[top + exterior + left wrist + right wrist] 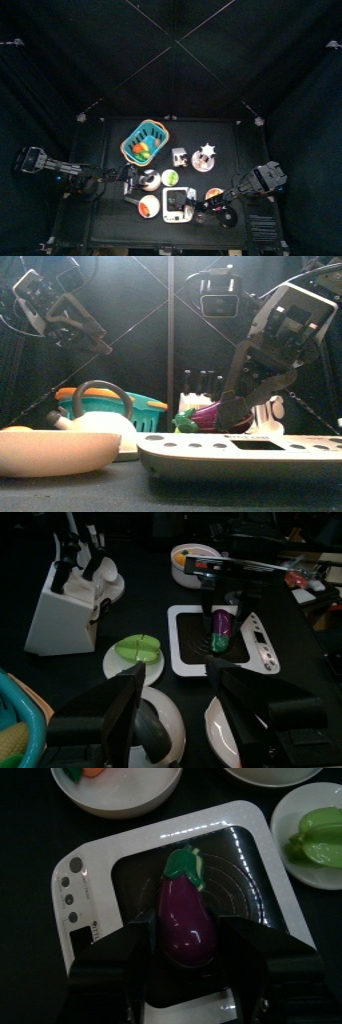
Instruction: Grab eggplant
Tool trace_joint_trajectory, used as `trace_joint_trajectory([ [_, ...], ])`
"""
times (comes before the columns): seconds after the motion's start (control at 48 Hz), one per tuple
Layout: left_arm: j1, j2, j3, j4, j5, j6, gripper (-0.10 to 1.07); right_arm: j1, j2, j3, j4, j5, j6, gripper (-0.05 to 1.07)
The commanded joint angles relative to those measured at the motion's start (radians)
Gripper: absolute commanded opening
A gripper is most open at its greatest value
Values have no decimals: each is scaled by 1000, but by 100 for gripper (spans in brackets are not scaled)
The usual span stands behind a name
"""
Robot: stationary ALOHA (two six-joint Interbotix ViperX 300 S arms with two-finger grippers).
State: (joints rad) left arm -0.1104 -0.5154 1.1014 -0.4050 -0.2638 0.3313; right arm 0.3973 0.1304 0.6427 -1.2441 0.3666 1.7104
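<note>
Two arms were in play, but only the right gripper was busy: its jaws sat spread wide on either side of the eggplant, just about at its fat end, not squeezing it. The eggplant lay flat on the dark pad of a white toy induction cooktop, stem end pointing away from the jaws, with bare pad left all around it. Pretty cramped around the cooktop though; a plate with a green star-shaped fruit sat just beside one edge, and a white bowl holding something orange was near another. The left gripper hovered off to the side with its jaws open and nothing in them. Farther back on the table, a teal basket held a few small items.
</note>
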Motion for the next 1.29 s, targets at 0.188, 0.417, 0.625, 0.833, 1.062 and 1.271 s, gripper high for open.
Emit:
trace_joint_trajectory([
  [0.188,-2,-2,-11,0,-9,0,88,6,-110,12,0,25,-2,60],
  [0.417,-2,-2,-9,0,-9,-2,88,26,-267,101,35,152,-2,60],
  [0.625,-2,-2,-9,0,-9,-2,88,23,-376,206,143,239,-2,60],
  [0.833,-2,-2,-8,0,-9,-2,88,8,-396,259,218,265,2,60],
  [1.062,-2,-2,-8,0,-9,0,88,-38,-365,264,216,258,0,60],
  [1.271,-2,-2,-5,0,-9,-2,88,-41,-364,267,218,256,0,60],
])
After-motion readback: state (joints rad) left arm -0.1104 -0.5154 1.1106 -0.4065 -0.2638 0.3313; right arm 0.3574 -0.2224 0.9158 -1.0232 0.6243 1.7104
